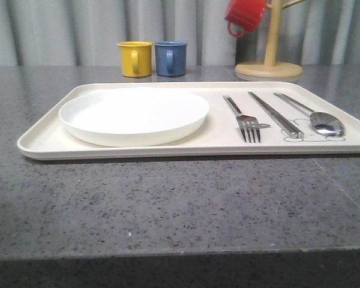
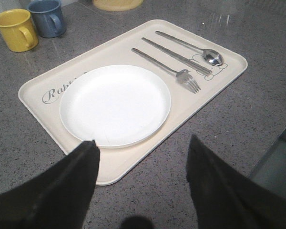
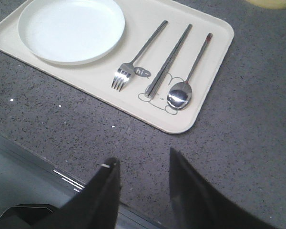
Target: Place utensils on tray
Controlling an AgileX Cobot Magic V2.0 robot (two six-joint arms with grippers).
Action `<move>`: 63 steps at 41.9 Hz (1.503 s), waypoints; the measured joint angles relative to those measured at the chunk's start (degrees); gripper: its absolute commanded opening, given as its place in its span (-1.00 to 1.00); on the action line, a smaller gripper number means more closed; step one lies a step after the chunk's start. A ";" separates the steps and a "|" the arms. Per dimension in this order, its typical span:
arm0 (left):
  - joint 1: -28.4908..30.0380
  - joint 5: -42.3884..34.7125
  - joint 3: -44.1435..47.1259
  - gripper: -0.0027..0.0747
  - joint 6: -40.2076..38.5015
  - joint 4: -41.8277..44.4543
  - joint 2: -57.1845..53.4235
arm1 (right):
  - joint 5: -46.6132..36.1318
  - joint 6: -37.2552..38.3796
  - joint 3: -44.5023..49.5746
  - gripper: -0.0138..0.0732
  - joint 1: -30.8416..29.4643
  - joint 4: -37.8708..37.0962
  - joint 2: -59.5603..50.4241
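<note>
The cream tray (image 1: 48, 144) (image 2: 128, 162) (image 3: 214, 71) lies flat on the grey table. On its right part rest a silver fork (image 1: 245, 117) (image 2: 167, 70) (image 3: 138, 55), a pair of chopsticks (image 1: 276, 115) (image 2: 176, 56) (image 3: 170, 59) and a spoon (image 1: 321, 120) (image 2: 200, 50) (image 3: 186, 83), side by side. My left gripper (image 2: 143, 143) hangs open above the tray's near corner, holding nothing. My right gripper (image 3: 144, 160) is open over bare table near the front edge, well clear of the tray.
A round white plate (image 1: 134, 114) (image 2: 115, 105) (image 3: 71, 29) fills the tray's left part. A yellow mug (image 1: 135, 58) (image 2: 16, 29) and a blue mug (image 1: 170, 58) (image 2: 47, 17) stand behind the tray. A red mug (image 1: 246, 15) hangs on a wooden stand (image 1: 270, 60).
</note>
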 measured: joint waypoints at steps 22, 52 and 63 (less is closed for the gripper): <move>0.00 0.00 0.00 0.12 0.00 0.00 0.00 | 0.00 0.00 0.00 -0.01 0.00 0.00 0.00; 0.00 0.00 0.00 -0.98 2.97 -0.89 0.00 | -0.35 0.00 0.00 -0.84 0.00 0.00 0.00; 0.00 0.00 0.00 -0.98 2.97 -0.89 0.00 | -0.35 -0.13 0.00 -0.84 0.00 0.00 0.00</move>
